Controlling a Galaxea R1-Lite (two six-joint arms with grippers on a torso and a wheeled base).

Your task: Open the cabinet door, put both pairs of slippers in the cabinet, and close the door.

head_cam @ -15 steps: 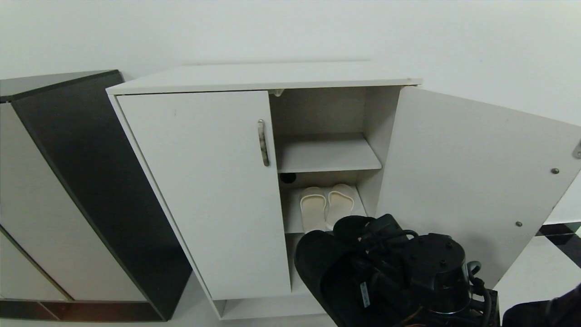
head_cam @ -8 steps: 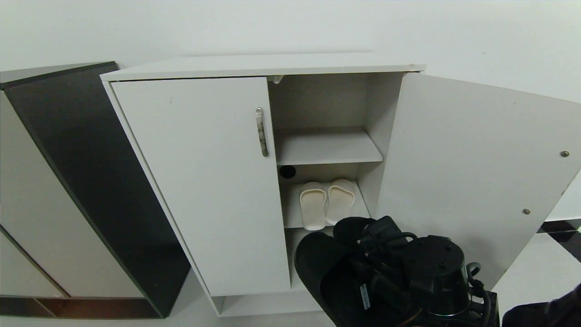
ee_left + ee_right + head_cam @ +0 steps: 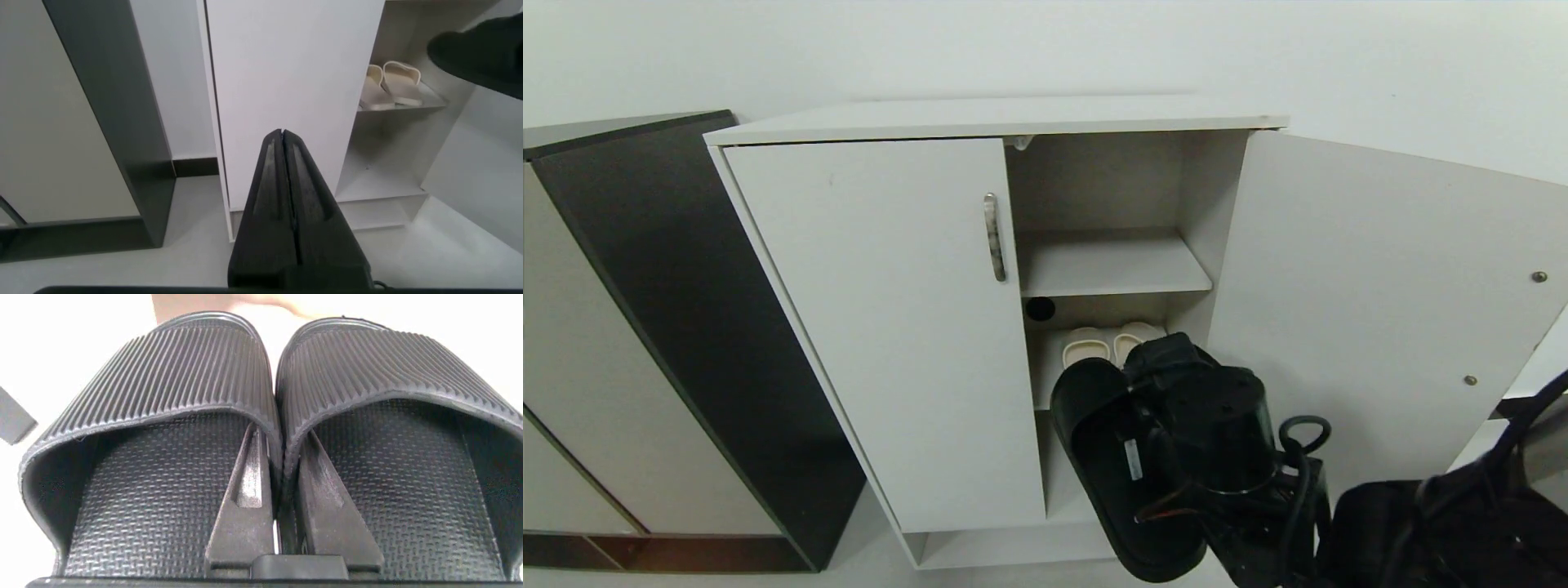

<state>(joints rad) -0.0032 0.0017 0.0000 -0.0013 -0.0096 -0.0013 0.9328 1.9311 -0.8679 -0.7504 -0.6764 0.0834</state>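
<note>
Cabinet (image 3: 996, 122) with its right door (image 3: 1364, 286) swung wide and its left door (image 3: 882, 327) shut. The white slippers (image 3: 1086, 347) lie side by side on the middle shelf (image 3: 1045, 392), toes toward the back.

Your right gripper (image 3: 282, 482) carries the black slippers (image 3: 1111, 457). One finger sits inside each slipper, and the jaws are clamped on the two inner strap walls, pressing them together.

Compared with half a second ago, when the cabinet stood at the same place in the head view, the right arm has risen and advanced toward the opening. The black slippers, earlier low and in front of the bottom compartment, now hang in front of the middle shelf's front edge. They hide the heels of the white slippers, and the pair is still outside the cabinet.

Your left gripper (image 3: 282, 135) hangs low before the left door, its jaws pressed together on nothing. A dark cabinet (image 3: 686, 327) stands just beside the white one, on your left.
</note>
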